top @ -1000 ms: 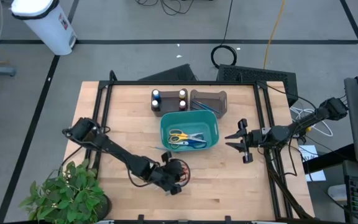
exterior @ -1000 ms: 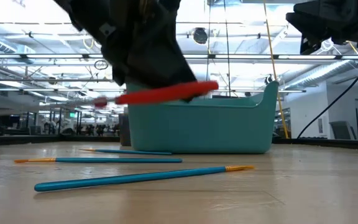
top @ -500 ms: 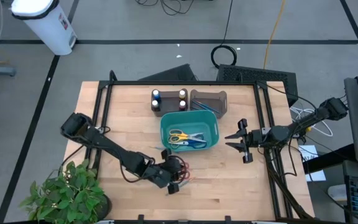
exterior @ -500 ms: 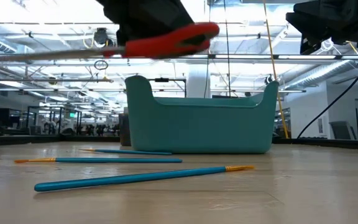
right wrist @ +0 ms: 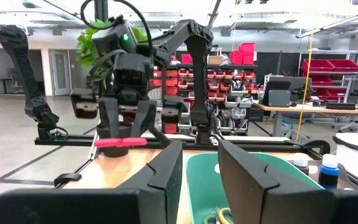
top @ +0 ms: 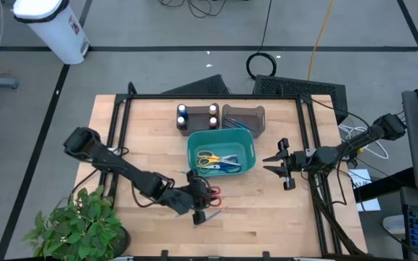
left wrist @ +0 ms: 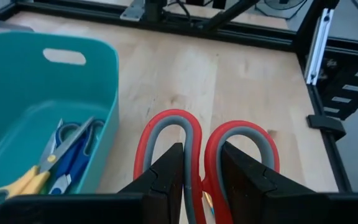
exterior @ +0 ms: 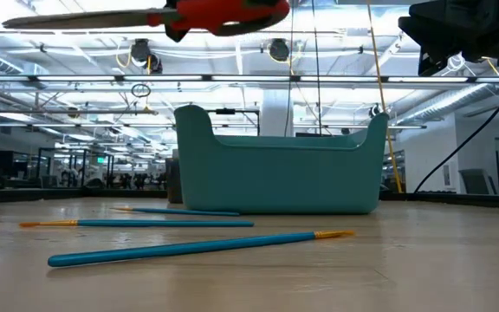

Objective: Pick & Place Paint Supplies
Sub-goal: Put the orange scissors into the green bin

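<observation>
My left gripper (top: 199, 206) hangs over the table's near middle, in front of the teal bin (top: 221, 168), and is shut on the red-handled scissors (left wrist: 185, 134). The scissors float high in the low view (exterior: 223, 13). Three thin blue brushes with orange ends lie flat on the wood (exterior: 189, 247), (exterior: 137, 223), (exterior: 180, 211). The small paint bottles (top: 197, 116) stand in a brown holder behind the bin. My right gripper (top: 274, 165) waits open to the right of the bin. My left gripper pinches the red scissors between its two fingers (left wrist: 166, 180) where the two handle loops meet (left wrist: 199, 163); the spot itself is hidden by the fingers. It comes from above, slanting down. The scissors are lifted clear and lie about level, blades (exterior: 85, 19) pointing out one way, loops the other.
The teal bin holds yellow-handled and blue-handled scissors (top: 216, 161). A brown tray with more brushes (top: 244, 122) sits at the far side beside the bottle holder. A potted plant (top: 75, 228) stands at the near left corner. Black frame rails (top: 118, 138) border the table.
My left gripper has risen, still shut, carrying the red scissors from about the bin's rim height to well above it. The scissors have stayed roughly level. The brushes on the table and my right arm have kept still.
</observation>
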`<state>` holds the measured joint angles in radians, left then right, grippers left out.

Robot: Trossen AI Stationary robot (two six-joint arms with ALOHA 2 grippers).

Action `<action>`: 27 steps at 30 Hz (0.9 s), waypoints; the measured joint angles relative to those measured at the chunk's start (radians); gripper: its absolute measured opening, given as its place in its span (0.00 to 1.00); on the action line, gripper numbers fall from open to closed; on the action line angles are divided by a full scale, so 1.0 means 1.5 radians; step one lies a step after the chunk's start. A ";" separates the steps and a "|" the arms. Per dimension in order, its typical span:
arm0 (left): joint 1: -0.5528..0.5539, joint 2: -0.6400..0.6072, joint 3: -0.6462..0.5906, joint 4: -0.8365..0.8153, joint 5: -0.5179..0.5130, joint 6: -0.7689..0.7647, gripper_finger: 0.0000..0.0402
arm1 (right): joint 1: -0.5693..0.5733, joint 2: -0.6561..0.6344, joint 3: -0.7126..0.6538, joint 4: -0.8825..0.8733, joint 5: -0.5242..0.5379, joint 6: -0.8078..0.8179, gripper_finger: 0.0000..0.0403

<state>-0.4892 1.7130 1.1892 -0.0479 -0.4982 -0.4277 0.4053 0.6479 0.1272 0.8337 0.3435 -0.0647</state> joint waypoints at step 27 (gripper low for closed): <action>0.009 -0.024 0.000 0.079 0.019 0.199 0.24 | 0.000 0.000 0.000 0.000 0.000 0.000 0.23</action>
<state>-0.4763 1.6772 1.1892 0.0713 -0.4704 -0.1286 0.4053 0.6483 0.1272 0.8333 0.3435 -0.0647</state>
